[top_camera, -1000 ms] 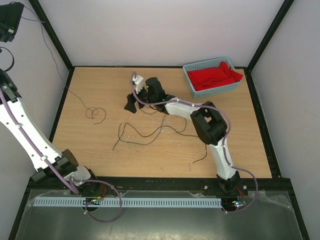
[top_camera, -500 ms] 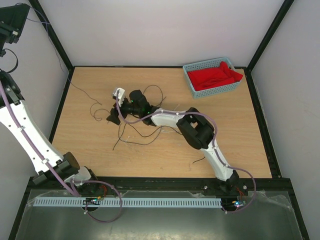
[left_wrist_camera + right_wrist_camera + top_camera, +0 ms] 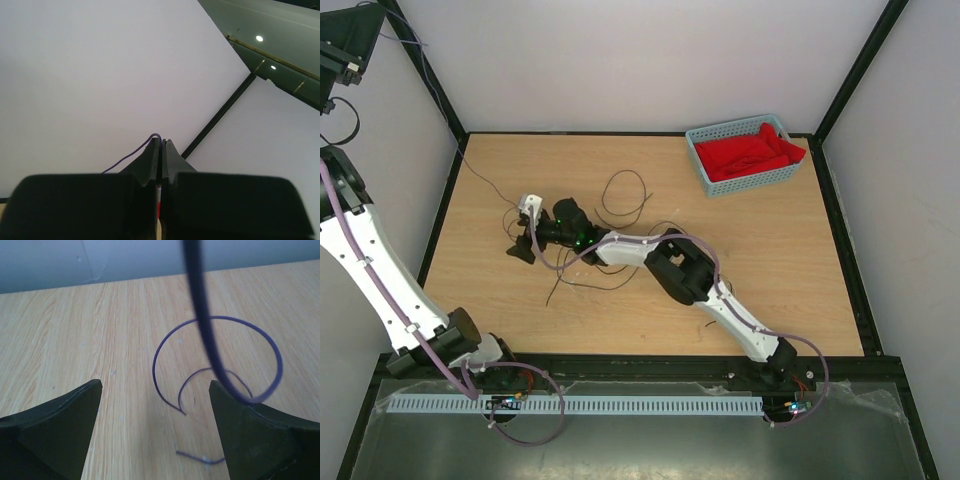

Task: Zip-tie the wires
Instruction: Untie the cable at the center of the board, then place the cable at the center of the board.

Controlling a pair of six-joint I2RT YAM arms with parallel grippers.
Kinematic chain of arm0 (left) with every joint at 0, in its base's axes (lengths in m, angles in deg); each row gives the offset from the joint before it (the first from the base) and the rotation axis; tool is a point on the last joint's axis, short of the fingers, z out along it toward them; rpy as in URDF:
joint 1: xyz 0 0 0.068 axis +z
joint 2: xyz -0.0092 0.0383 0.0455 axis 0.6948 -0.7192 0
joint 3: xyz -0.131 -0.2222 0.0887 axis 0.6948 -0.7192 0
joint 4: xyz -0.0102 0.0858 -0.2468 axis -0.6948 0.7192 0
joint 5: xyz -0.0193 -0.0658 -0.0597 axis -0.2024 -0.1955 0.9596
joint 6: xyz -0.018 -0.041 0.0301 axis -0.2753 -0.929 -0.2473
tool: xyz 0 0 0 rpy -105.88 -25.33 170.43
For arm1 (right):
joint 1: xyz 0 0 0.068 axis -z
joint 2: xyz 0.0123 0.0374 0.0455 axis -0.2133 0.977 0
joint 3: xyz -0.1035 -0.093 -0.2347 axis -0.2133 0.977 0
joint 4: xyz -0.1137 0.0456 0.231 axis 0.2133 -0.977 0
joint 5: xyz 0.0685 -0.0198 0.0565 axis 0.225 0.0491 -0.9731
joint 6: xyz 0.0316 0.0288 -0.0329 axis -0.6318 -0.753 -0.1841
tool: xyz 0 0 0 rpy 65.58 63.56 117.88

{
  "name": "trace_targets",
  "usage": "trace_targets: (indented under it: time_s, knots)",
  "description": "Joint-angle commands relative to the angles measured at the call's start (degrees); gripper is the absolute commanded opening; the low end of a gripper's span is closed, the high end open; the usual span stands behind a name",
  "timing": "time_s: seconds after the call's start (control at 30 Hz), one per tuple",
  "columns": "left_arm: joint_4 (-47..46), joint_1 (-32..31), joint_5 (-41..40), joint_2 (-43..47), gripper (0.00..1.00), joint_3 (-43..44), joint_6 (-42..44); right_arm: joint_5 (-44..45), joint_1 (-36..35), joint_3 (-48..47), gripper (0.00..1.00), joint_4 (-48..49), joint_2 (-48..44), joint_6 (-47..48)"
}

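Observation:
Several thin dark wires [image 3: 592, 278] lie curled on the wooden table [image 3: 790, 270], one forming a loop [image 3: 620, 195]. My left gripper [image 3: 344, 42] is raised high at the far left, shut on one wire [image 3: 482, 182] that slants down to the table; the left wrist view shows that wire [image 3: 131, 154] pinched between the tips of the gripper [image 3: 160, 142]. My right gripper [image 3: 522, 240] reaches low across to the table's left side and stands open. In its wrist view a curled wire [image 3: 154, 362] lies ahead of the open right gripper [image 3: 156, 390], with another strand [image 3: 200, 305] hanging blurred close to the lens. The zip tie is out of view.
A light blue basket [image 3: 756, 181] holding red cloth [image 3: 750, 155] stands at the back right. Black frame posts and white walls enclose the table. The right arm [image 3: 675, 265] stretches diagonally over the table's middle.
The right arm has swept from the back centre to the left side of the table, its gripper still open. The wire loop behind it is now uncovered. The left gripper stays high, shut.

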Motion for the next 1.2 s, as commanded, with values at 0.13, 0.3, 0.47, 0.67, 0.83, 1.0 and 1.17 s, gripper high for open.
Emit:
trace_targets:
  time_s: [0.13, 0.3, 0.47, 0.67, 0.83, 1.0, 1.17]
  knots:
    - [-4.88, -1.0, 0.85, 0.67, 0.0, 2.91, -4.31, 5.24, -1.42, -16.8, 1.0, -1.64, 8.5, 0.48]
    - [-5.14, -1.21, 1.11, -0.02, 0.0, 3.72, -4.62, 5.92, -1.6, -21.6, 0.84, -1.51, 11.66, 0.87]
    - [-5.5, -1.21, 1.2, -0.88, 0.0, 3.53, -4.98, 6.35, -1.59, -20.23, 0.41, -2.45, 10.46, 2.69]
    - [-5.79, -1.14, 0.59, -1.17, 0.0, 3.32, -3.55, 8.27, -1.37, -15.79, 0.06, -3.0, 5.92, 2.56]
    - [-5.77, 0.84, -0.48, -1.96, 0.0, 0.18, -3.23, 11.19, 1.27, -7.53, 0.0, -4.69, -3.91, 1.86]
    - [-6.33, 4.48, -0.34, -2.03, 0.0, -4.67, -1.74, 11.92, 6.47, 2.21, 0.0, -3.89, -15.66, 2.33]
    - [-7.34, 5.28, 1.29, 0.02, 0.0, -11.61, 0.07, 16.22, 10.55, 5.9, 0.0, -8.52, -25.71, 5.78]
